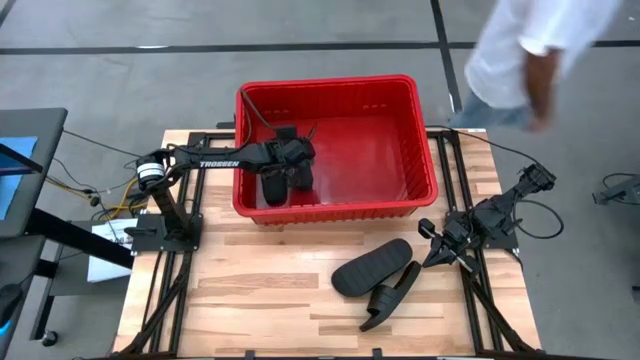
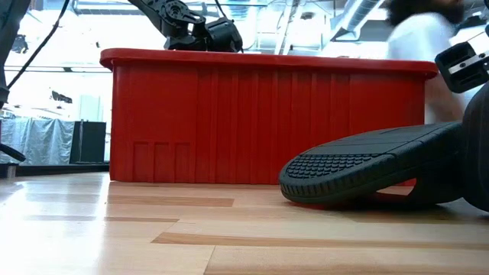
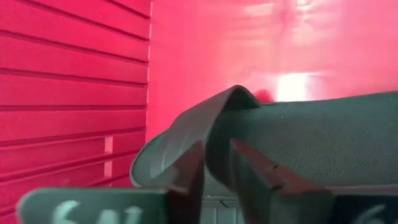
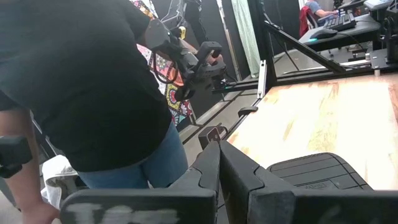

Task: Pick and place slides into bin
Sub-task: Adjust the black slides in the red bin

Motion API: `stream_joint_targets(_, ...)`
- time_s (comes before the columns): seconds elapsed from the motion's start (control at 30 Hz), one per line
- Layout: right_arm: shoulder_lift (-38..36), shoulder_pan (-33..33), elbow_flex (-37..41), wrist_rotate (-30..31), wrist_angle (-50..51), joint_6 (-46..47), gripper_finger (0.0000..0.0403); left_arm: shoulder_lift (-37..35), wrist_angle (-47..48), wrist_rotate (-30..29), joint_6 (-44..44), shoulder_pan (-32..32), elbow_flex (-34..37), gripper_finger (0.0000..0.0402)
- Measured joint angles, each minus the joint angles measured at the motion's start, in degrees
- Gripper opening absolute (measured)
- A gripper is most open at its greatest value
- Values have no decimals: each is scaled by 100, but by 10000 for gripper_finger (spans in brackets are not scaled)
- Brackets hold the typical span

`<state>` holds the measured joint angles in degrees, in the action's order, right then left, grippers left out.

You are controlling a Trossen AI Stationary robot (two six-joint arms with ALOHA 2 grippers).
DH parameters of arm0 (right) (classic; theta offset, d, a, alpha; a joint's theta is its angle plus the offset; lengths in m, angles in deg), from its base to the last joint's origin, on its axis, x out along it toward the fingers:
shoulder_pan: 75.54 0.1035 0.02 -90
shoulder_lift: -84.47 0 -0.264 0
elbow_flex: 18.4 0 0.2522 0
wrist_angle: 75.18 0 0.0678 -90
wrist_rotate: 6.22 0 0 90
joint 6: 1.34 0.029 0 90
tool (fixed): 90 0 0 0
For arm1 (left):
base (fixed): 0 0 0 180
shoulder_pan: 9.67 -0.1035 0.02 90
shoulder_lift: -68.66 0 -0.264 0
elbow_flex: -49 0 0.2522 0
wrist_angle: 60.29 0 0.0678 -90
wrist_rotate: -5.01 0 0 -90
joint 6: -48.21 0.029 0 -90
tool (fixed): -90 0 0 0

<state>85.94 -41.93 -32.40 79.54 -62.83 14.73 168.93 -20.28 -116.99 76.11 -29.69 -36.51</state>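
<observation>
The left claw (image 1: 290, 160) reaches down inside the bin (image 1: 420, 165), over the bin's left half about midway between its front and back walls. In the left wrist view its two fingers (image 3: 189, 177) stand a narrow gap apart, with the raised strap edge of a slide (image 3: 298, 143) rising between them; whether the fingers press on that edge or merely flank it cannot be told. From above, dark slides in the bin (image 1: 278, 185) lie on the red floor just under this claw, partly hidden by it, so their number is unclear.

The right claw (image 1: 437, 252) waits well above the desk (image 1: 250, 300) at its right side, fingers pressed together and holding nothing. Seen from above, its tips are just beside the toe end of the two slides on the desk (image 1: 380, 278): one lies sole up, resting tilted across the other, which lies strap up. The low view shows the ridged tread of the upper slide (image 2: 359, 172) lifted off the wood in front of the bin's ribbed wall.

A person (image 1: 535, 50) in a light top stands beyond the desk's far right corner
</observation>
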Motion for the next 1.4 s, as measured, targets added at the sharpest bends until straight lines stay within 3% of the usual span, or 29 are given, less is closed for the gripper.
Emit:
stream_joint_targets(0.23, 2, 0, -2, 2, -2, -2, 0, 4, 205, -46, 2, -19, 0, 155)
stream_joint_targets(0.43, 1, 0, -2, 2, -2, 0, 0, 11, 145, -148, 1, -130, 0, 184)
stream_joint_targets(1.2, 0, 0, 0, 2, -1, -2, 0, 26, 98, 484, 262, -585, 0, 156)
stream_joint_targets(1.4, 2, 0, 0, 2, 0, -2, 0, 26, 105, 715, 299, -636, 0, 124)
